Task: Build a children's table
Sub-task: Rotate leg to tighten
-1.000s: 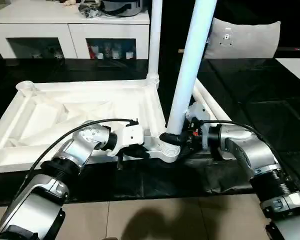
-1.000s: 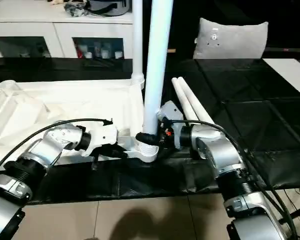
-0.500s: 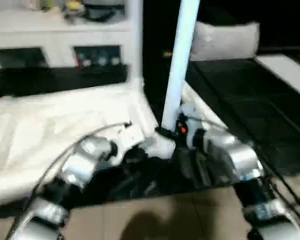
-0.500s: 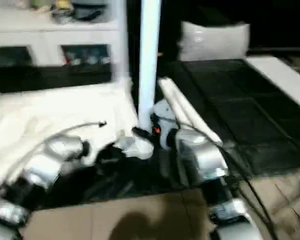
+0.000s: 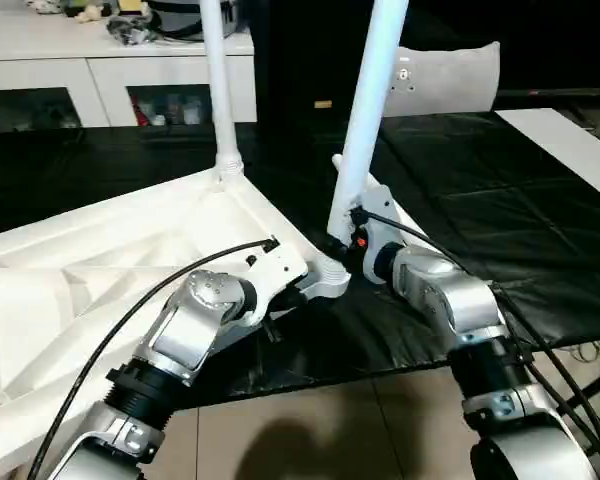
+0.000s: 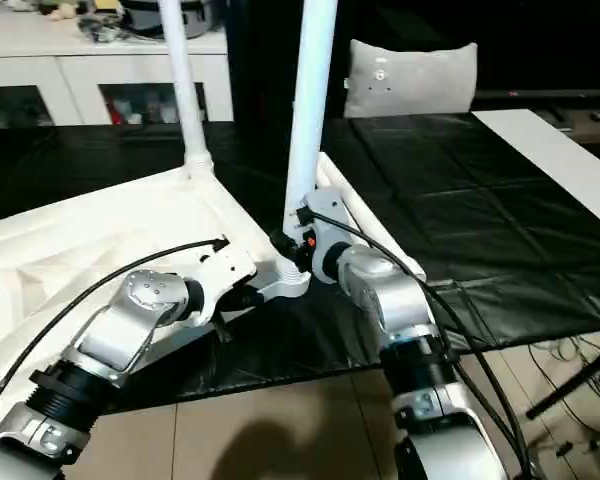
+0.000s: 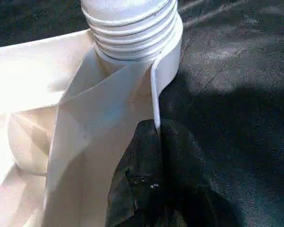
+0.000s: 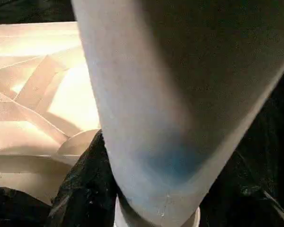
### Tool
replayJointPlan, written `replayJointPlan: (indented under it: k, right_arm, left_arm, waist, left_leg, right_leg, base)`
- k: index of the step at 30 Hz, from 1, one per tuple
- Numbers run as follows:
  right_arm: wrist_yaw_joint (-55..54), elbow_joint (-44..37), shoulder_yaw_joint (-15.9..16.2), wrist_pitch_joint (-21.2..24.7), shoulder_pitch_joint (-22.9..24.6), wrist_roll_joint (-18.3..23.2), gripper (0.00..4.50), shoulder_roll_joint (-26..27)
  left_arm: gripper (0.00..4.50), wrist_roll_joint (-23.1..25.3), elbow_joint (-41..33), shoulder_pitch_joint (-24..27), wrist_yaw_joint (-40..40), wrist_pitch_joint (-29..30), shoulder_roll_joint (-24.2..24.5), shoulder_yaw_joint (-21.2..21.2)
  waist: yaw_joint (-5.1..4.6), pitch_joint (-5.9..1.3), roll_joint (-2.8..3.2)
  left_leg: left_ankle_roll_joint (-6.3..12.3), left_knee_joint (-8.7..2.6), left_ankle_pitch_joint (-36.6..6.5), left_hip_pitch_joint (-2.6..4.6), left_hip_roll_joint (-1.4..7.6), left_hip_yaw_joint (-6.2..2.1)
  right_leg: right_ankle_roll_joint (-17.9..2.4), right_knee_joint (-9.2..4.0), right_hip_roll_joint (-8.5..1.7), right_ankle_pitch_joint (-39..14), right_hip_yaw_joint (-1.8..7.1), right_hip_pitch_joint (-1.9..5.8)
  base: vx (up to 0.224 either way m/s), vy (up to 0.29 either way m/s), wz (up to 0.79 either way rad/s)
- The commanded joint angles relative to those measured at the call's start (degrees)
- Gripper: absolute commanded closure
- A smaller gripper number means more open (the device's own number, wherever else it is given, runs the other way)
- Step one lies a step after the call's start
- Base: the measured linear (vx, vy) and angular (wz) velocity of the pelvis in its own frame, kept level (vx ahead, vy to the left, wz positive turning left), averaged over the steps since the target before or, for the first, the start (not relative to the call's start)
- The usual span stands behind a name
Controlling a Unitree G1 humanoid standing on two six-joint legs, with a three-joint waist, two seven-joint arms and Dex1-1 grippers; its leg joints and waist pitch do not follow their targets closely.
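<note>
1. The white table top [image 5: 100,270] lies underside up on the black-covered counter [image 5: 540,220], one near corner at the counter's front edge.
2. The left tool [image 7: 154,156] is clamped shut on the thin rim of the top just beside the near corner socket [image 7: 132,33].
3. The right tool [image 5: 342,245] grips the near leg [image 5: 370,110] low down, where it stands in that socket, leaning slightly.
4. A second leg [image 5: 218,90] stands upright in the far corner.
5. A spare leg [image 6: 365,225] lies on the counter behind the right tool.
</note>
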Motion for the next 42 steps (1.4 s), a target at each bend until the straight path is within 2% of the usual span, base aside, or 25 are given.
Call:
replayJointPlan:
  k: [1, 3, 8, 10, 12, 15, 17, 21, 28, 31, 32, 36, 38, 42]
  right_arm:
    - [-0.55, 5.86, 0.2, 2.94, 1.84, 0.23, 2.64, 0.26]
    - [-0.77, 6.14, -0.01, 2.91, 1.75, 0.14, 2.64, 0.35]
    - [-1.39, 7.57, -0.79, 2.78, 1.04, -0.1, 2.64, 0.77]
    - [-1.24, 8.19, -0.84, 2.58, 0.71, 0.02, 2.64, 0.79]
    - [-1.13, 8.6, -0.9, 2.49, 0.46, 0.08, 1.94, 0.74]
    - [-0.96, 8.82, -1.05, 2.38, 0.4, -0.05, 1.73, 0.67]
    - [-0.89, 8.8, -1.16, 2.32, 0.47, -0.14, 1.58, 0.69]
    - [-0.73, 8.78, -1.31, 2.09, 0.54, -0.07, 1.19, 0.48]
    - [0.17, 6.1, -1.36, 1.46, 2.59, 0.46, 0.55, -0.95]
    - [0.71, 4.64, -1.54, 1.91, 3.58, 0.8, 0.45, -1.57]
    - [1.47, 3.57, -1.53, 1.18, 4.46, 0.91, 0.26, -2.29]
    - [4.05, 0.97, -2.66, -0.2, 6.55, 2.27, 0.04, -4.42]
    - [7.71, -0.77, -3.06, -2.79, 7.45, 3.51, 0.04, -6.24]
    - [10.89, -2.39, -2.81, -3.79, 7.86, 4.28, 0.04, -8.06]
  left_arm:
    - [4.5, 0.78, -1.98, -0.62, 0.18, -0.5, 0.22, -1.11]
    - [4.5, 0.62, -2.14, -0.5, 0.23, -0.43, 0.4, -1.18]
    - [4.5, 0.12, -2.35, -0.47, 0.1, -0.43, 0.94, -1.23]
    - [4.5, -0.08, -2.18, -0.65, 0.11, -0.57, 1.13, -1.23]
    - [4.5, -0.22, -1.9, -0.9, 0.22, -0.71, 1.18, -1.15]
    - [4.5, -0.37, -1.67, -0.96, 0.51, -0.94, 1.21, -0.95]
    - [4.5, -0.44, -1.61, -0.91, 0.65, -1.12, 1.36, -0.85]
    - [4.5, -0.62, -1.3, -1.07, 0.86, -1.54, 1.66, -0.52]
    - [4.5, -1.02, -0.54, -1.13, 1.03, -2.73, 2.24, -0.52]
    - [4.5, -1.14, -0.22, -1.08, 0.89, -3.45, 2.62, -0.75]
    - [4.5, -1.13, 0.18, -1.06, 0.68, -4.04, 2.93, -0.83]
    - [4.5, -1.23, 1.41, -1.21, -0.36, -5.86, 3.69, -1.1]
    - [4.5, -1.5, 2.45, -1.37, -1.8, -7.98, 4.55, -1.6]
    - [4.5, -1.86, 3.17, -1.49, -3.09, -9.66, 5.41, -2.18]
  waist:
    - [0.09, -1.72, 0.82]
    - [0.18, -1.7, 0.71]
    - [0.11, -1.85, 0.9]
    - [0.17, -1.81, 0.94]
    - [0.19, -1.87, 1.06]
    - [0.29, -2.1, 1.04]
    - [0.47, -2.32, 0.81]
    - [0.7, -2.43, 0.69]
    - [1.12, -2.36, 0.84]
    - [1.47, -2.52, 0.64]
    - [1.52, -2.42, 1.1]
    - [1.89, -2.51, 1.09]
    - [2.05, -2.53, 1.04]
    - [2.01, -2.54, 0.98]
  left_leg:
    - [-0.41, -5.23, -20.87, -0.96, 1.64, -0.23]
    - [-0.26, -5.18, -20.82, -0.76, 1.62, -0.07]
    - [-0.28, -5.28, -19.08, -1.07, 1.77, -0.05]
    - [-0.33, -5.27, -19.17, -0.97, 1.76, 0.03]
    - [-0.41, -5.27, -18.42, -1.03, 1.81, 0.08]
    - [-0.33, -5.2, -16.87, -0.93, 1.92, 0.25]
    - [0.41, -5.1, -12.38, -1.4, 1.8, 0.5]
    - [1.16, -4.95, -9.05, -1.51, 1.76, 0.78]
    - [1.6, -4.86, -7.41, -1.34, 1.96, 1.19]
    - [1.94, -4.78, -6.15, -1.47, 1.96, 1.27]
    - [1.98, -4.73, -6.1, -1.43, 1.93, 1.36]
    - [2.28, -4.62, -5.36, -1.44, 1.85, 1.47]
    - [2.68, -4.55, -5.55, -1.37, 1.82, 1.52]
    - [3.02, -4.52, -5.35, -1.42, 1.84, 1.53]
  right_leg:
    - [-5.9, -6.38, -3.85, -24.99, 3.29, 1.76]
    - [-6.13, -6.44, -3.87, -24.84, 3.41, 1.59]
    - [-7.24, -5.95, -3.85, -21.86, 3.64, 1.82]
    - [-7.37, -6.0, -3.83, -21.75, 3.68, 1.71]
    - [-7.85, -5.86, -3.81, -20.18, 3.81, 1.77]
    - [-9.37, -5.53, -3.8, -16.45, 3.98, 1.82]
    - [-10.31, -4.92, -3.67, -11.63, 4.06, 2.37]
    - [-10.81, -4.73, -3.75, -9.93, 4.09, 2.58]
    - [-10.97, -4.69, -3.67, -9.0, 4.17, 2.36]
    - [-10.95, -4.45, -3.7, -7.34, 4.23, 2.53]
    - [-11.01, -4.6, -3.61, -7.07, 4.22, 2.37]
    - [-11.03, -4.49, -3.63, -6.16, 4.27, 2.51]
    - [-10.86, -4.54, -3.56, -6.26, 4.25, 2.51]
    - [-11.35, -4.43, -3.6, -6.46, 4.23, 2.55]
  base:
    - [0.0, 0.0, 0.0]
    - [0.0, 0.0, 0.0]
    - [0.0, 0.0, 0.0]
    - [0.0, 0.0, 0.0]
    - [0.0, 0.0, 0.0]
    - [0.0, 0.0, 0.0]
    - [0.0, 0.0, 0.0]
    - [0.0, 0.0, 0.0]
    - [0.0, 0.0, 0.0]
    - [0.0, 0.0, 0.0]
    - [0.0, 0.0, 0.0]
    - [0.0, 0.0, 0.0]
    - [0.0, 0.0, 0.0]
    - [0.0, 0.0, 0.0]
